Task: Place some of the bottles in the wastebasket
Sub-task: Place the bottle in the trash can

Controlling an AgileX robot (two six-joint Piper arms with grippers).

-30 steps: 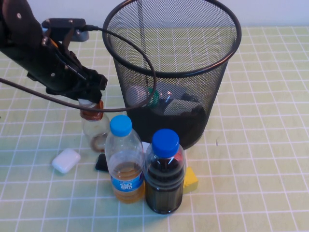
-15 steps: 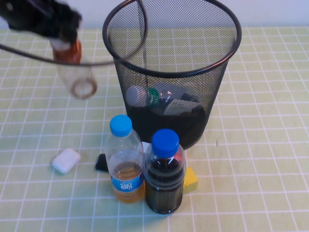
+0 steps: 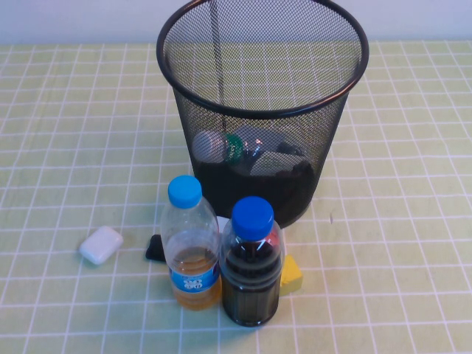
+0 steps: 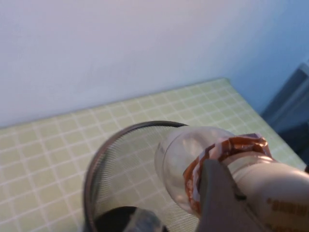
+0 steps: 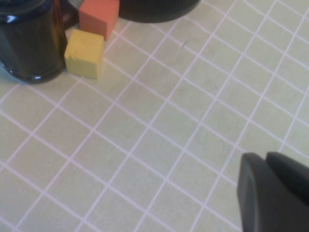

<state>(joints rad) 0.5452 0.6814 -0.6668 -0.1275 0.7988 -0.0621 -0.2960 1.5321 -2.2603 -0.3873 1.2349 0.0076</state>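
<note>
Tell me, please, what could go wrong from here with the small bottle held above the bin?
The left gripper grips the small bottle only at its brown-wrapped neck, so it may slip early. It hangs near the wastebasket rim and could clip it and bounce out. The right gripper hovers low over the table, well away.

The wastebasket [image 3: 262, 110] stood at the table's far centre, w/ a bottle [image 3: 214, 145] lying inside on its bottom among other items. Just before it stood two bottles touching: one [image 3: 190, 243] on the left, the other [image 3: 252, 262] on the right. A block [image 3: 292, 273] sat right of that pair; a small case [image 3: 100, 245] lay well to their left. The left gripper [image 4: 217, 193] held the smaller bottle [image 4: 203, 164] above the wastebasket's rim (left wrist view); the right gripper [image 5: 273, 193] hung over bare table.
</note>
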